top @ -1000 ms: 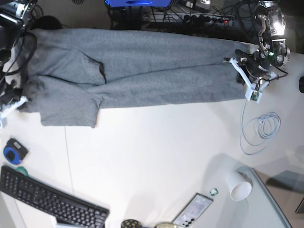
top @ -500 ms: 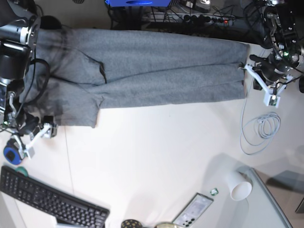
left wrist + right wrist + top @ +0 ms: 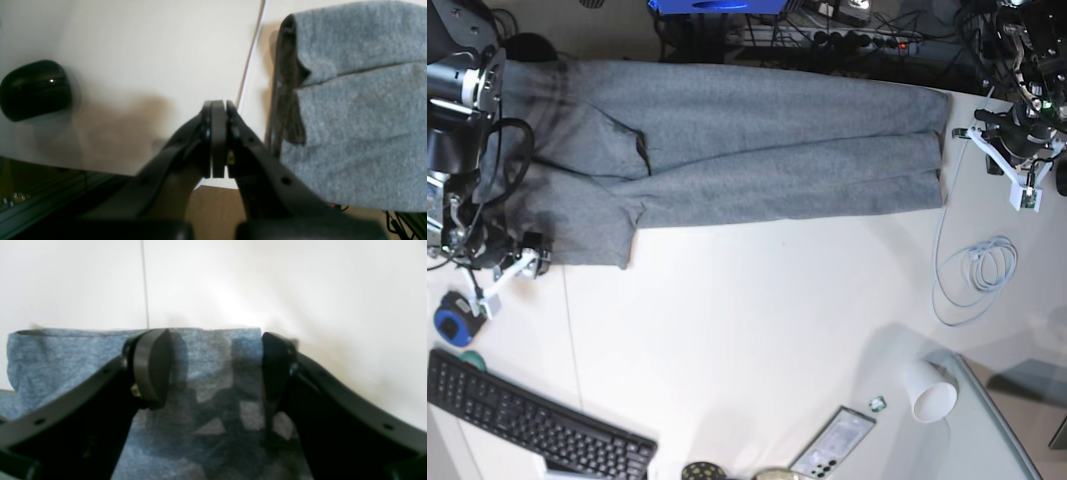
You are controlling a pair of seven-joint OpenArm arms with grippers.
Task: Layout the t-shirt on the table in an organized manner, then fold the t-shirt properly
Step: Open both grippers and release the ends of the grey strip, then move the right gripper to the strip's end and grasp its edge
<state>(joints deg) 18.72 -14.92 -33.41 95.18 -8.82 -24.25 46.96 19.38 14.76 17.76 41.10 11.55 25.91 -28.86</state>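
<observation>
My open, empty right gripper hovers at the sleeve end of the long heather-grey cotton t-shirt; my left gripper, shut on nothing, sits just off its hem end.

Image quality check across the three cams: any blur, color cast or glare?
Right wrist: soft focus, t-shirt reads bluish, table washed out. Left wrist: shut left gripper sharp, shirt hem evenly lit. Base: sharp, glare on the white table at the centre.
</observation>
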